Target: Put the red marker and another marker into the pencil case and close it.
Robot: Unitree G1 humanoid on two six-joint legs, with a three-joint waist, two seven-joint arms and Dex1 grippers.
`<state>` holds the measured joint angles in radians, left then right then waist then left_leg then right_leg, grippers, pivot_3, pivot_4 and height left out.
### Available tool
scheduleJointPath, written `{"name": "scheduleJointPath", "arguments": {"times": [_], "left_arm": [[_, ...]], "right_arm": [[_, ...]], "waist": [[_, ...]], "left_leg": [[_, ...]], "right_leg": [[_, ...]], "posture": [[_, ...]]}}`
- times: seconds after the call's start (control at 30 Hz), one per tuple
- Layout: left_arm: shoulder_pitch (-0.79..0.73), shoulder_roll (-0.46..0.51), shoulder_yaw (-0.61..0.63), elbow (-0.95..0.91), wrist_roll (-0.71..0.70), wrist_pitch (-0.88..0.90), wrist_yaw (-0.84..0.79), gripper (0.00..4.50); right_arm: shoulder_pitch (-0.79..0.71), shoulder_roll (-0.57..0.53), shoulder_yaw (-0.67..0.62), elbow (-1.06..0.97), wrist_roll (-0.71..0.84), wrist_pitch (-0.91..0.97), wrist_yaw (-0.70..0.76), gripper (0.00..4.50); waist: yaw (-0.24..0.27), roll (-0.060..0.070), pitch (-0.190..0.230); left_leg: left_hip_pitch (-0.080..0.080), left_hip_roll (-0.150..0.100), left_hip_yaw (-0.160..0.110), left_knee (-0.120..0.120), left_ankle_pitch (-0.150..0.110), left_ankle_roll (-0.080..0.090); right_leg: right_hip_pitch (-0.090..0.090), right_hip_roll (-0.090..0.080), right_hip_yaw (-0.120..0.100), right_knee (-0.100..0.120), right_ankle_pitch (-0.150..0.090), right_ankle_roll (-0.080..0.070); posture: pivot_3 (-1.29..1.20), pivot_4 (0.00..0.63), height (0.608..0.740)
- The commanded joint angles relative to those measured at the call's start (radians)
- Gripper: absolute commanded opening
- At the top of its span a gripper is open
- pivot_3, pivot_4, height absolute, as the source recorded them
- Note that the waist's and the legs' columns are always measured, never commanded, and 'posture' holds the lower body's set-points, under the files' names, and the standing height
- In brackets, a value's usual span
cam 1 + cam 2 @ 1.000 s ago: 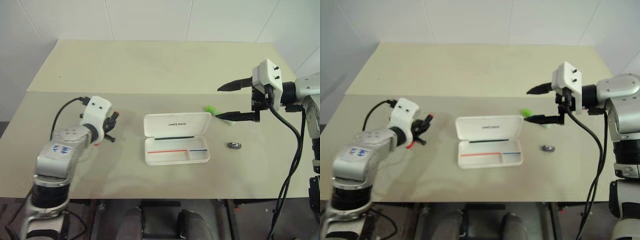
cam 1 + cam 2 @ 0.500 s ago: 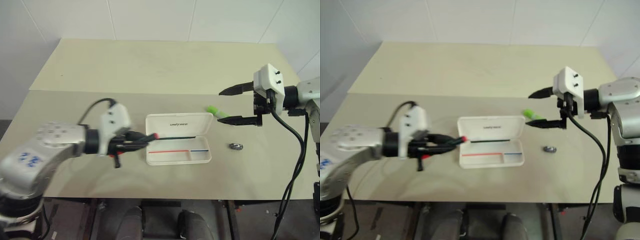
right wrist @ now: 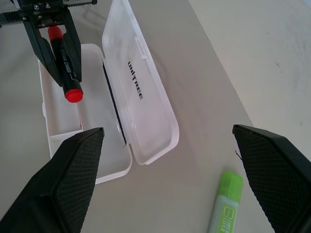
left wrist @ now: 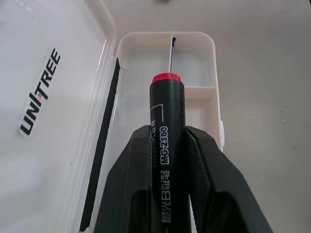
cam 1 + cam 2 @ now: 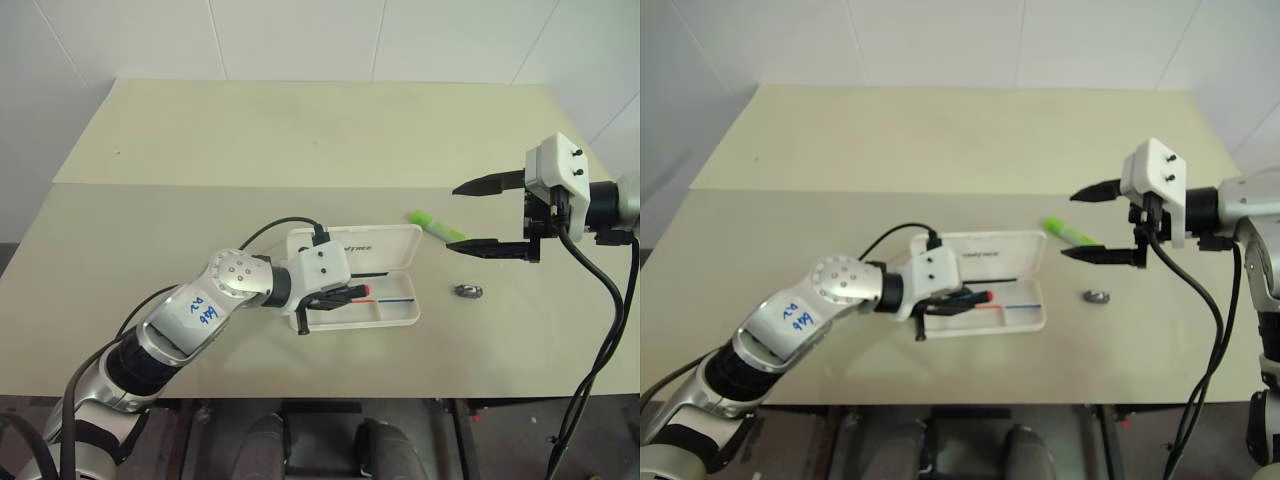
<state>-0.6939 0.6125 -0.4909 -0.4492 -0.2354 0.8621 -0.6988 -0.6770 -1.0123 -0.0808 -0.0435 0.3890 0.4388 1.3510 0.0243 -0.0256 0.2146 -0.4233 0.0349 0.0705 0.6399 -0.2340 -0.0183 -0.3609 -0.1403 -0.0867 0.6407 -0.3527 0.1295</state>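
From the head, the left arm stretches across the counter [image 5: 130, 260], its left pincer [image 5: 345, 294] pinching the red marker [image 5: 357, 292] over the tray of the open pencil case [image 5: 352, 275]. The right pincer [image 5: 487, 216] hangs spread wide, above the lime-green marker [image 5: 436, 225] lying right of the lid.

The left wrist view adds the marker's barrel lettering and the tray's divider.

The right wrist view adds the lid's lettering.

We see a beige surface [image 5: 300, 130] carrying an open white pencil case [image 5: 400, 312] (lid folded back), a green highlighter [image 5: 430, 222] and a small grey lump [image 5: 468, 291] nearby.
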Motion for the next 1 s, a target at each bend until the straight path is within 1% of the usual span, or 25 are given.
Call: {"name": "scheduleJointPath", "arguments": {"times": [0.03,0.13,0.27,0.43,0.6,0.77,0.8,0.83,1.0], "left_arm": [[-0.030,-0.027,-0.024,0.017,0.062,-0.059,0.002,0.61],[-0.046,-0.060,-0.023,0.037,0.087,-0.061,0.012,0.61],[-0.075,-0.083,-0.107,0.072,0.212,-0.125,0.034,0.61],[-0.077,-0.103,-0.126,0.093,0.273,-0.175,0.015,0.61],[-0.068,-0.108,-0.143,0.098,0.341,-0.188,0.014,0.61],[-0.049,-0.127,-0.126,0.080,0.362,-0.174,0.009,0.61],[-0.047,-0.130,-0.123,0.080,0.367,-0.168,0.009,1.35],[-0.047,-0.128,-0.121,0.083,0.378,-0.164,0.010,1.62],[-0.044,-0.142,-0.108,0.087,0.397,-0.167,0.011,3.30]], "right_arm": [[0.026,-0.032,-0.061,-0.054,0.028,0.016,-0.027,4.50],[0.045,-0.035,-0.070,-0.073,0.036,0.028,-0.041,4.50],[0.065,-0.032,-0.083,-0.097,0.048,0.039,-0.066,4.50],[0.058,-0.023,-0.075,-0.104,0.054,0.043,-0.080,4.50],[0.053,-0.020,-0.070,-0.114,0.068,0.051,-0.084,4.50],[0.039,-0.018,-0.059,-0.108,0.070,0.051,-0.085,4.50],[0.038,-0.018,-0.058,-0.108,0.071,0.051,-0.084,4.50],[0.035,-0.018,-0.056,-0.108,0.072,0.052,-0.084,4.50],[0.027,-0.012,-0.046,-0.105,0.073,0.054,-0.082,4.50]], "waist": [[0.002,0.000,0.000],[0.002,0.000,0.000],[0.002,0.000,0.000],[-0.001,0.000,0.000],[0.001,0.000,0.000],[0.001,0.000,0.000],[0.001,0.000,0.000],[0.001,0.000,0.000],[0.001,0.000,0.000]], "left_leg": [[0.000,0.000,0.000,0.000,0.000,0.000],[0.000,0.000,-0.001,0.002,0.000,0.000],[0.000,0.000,-0.001,0.003,0.000,0.001],[0.000,0.000,-0.001,0.003,0.000,0.001],[0.000,0.000,-0.001,0.003,0.000,0.001],[0.000,0.000,-0.001,0.004,0.000,0.001],[0.000,0.000,-0.001,0.004,0.000,0.001],[0.000,0.000,-0.001,0.004,-0.001,0.001],[0.000,0.000,-0.001,0.004,-0.001,0.001]], "right_leg": [[0.000,0.000,0.000,0.000,0.000,0.000],[0.001,0.000,-0.001,0.001,0.000,0.000],[0.001,0.000,-0.001,0.001,0.000,0.000],[0.001,0.000,-0.001,0.001,0.000,0.000],[0.001,0.000,-0.001,0.001,0.000,0.000],[0.001,0.000,-0.001,0.002,0.000,0.000],[0.001,0.000,-0.001,0.002,0.000,0.000],[0.001,0.000,-0.001,0.002,0.000,0.000],[0.001,0.000,-0.001,0.002,0.000,0.000]], "posture": [[0.00,0.150,0.740],[0.00,0.150,0.740],[0.00,0.150,0.740],[0.00,0.150,0.740],[0.00,0.150,0.740],[0.00,0.150,0.740],[0.00,0.150,0.740],[0.00,0.150,0.740],[0.00,0.150,0.740]]}}
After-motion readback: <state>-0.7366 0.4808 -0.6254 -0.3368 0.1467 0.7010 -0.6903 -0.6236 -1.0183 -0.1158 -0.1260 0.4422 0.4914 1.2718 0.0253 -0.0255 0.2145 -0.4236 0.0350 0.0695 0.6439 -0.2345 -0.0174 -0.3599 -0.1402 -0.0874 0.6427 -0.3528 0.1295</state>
